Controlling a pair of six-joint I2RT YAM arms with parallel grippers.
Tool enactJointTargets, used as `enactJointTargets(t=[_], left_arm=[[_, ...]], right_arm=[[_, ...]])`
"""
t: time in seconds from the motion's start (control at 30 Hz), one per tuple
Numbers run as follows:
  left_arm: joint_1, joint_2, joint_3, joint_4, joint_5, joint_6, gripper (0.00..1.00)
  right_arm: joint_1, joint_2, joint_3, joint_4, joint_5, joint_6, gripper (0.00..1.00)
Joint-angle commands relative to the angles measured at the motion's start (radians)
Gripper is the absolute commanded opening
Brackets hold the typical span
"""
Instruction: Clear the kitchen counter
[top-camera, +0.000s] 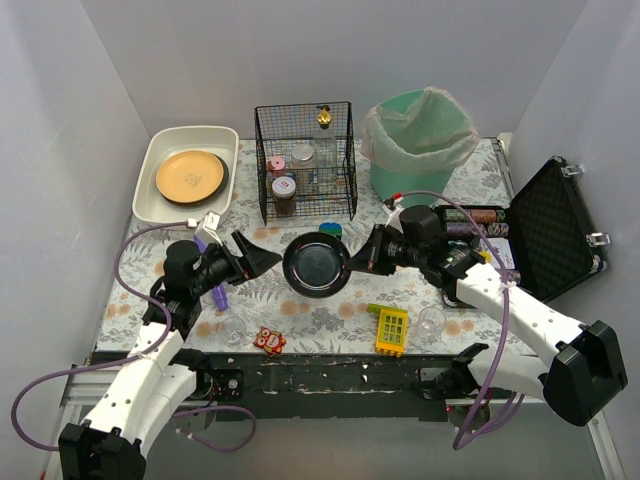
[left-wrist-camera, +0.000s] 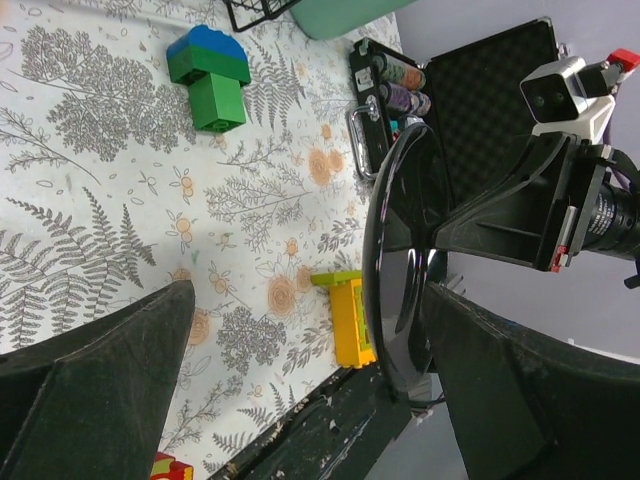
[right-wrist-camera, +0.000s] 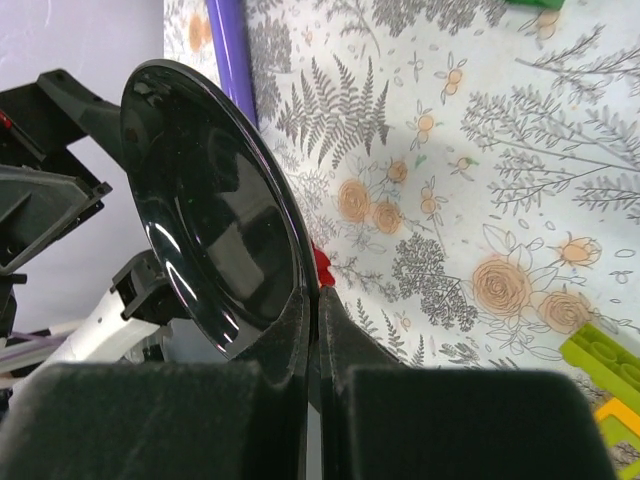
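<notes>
A glossy black plate (top-camera: 317, 264) hangs roughly flat above the middle of the leaf-print kitchen counter (top-camera: 300, 318). My right gripper (top-camera: 364, 252) is shut on its right rim; in the right wrist view the pads (right-wrist-camera: 345, 345) pinch the plate (right-wrist-camera: 210, 210) between them, with the gripper (right-wrist-camera: 312, 310) low in the frame. My left gripper (top-camera: 262, 255) is open and empty, just off the plate's left rim. In the left wrist view (left-wrist-camera: 310, 385) the plate (left-wrist-camera: 395, 270) shows edge-on close to the right finger (left-wrist-camera: 520, 400).
Behind stand a white tub (top-camera: 150, 185) holding an orange plate, a wire basket (top-camera: 305, 160) of jars and a green bin (top-camera: 420, 140). An open black case (top-camera: 550, 225) lies on the right. A green-blue block (top-camera: 330, 231), yellow block (top-camera: 391, 331), red toy (top-camera: 269, 341), clear cup (top-camera: 432, 320) and purple stick (top-camera: 217, 292) lie on the cloth.
</notes>
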Motion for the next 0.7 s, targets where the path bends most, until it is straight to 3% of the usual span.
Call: enactJointTargets(t=[0.0,0.1,0.4,0.67], left_arm=[[-0.022,-0.012,-0.020,0.038,0.026,-0.003,0.98],[-0.034,-0.005,-0.027,0.043,0.032,-0.001,0.95],[-0.063,0.021,-0.049,0.058,0.059,0.006,0.58],[-0.064,0.040,-0.055,0.067,0.091,0.017,0.36]], right_arm=[[0.038,0.023,0.024,0.085,-0.058,0.015,0.01],[0.059,0.038,0.024,0.118,-0.078,0.025,0.01],[0.112,0.095,0.044,0.166,-0.086,0.036,0.01],[0.127,0.110,0.046,0.180,-0.087,0.039,0.01]])
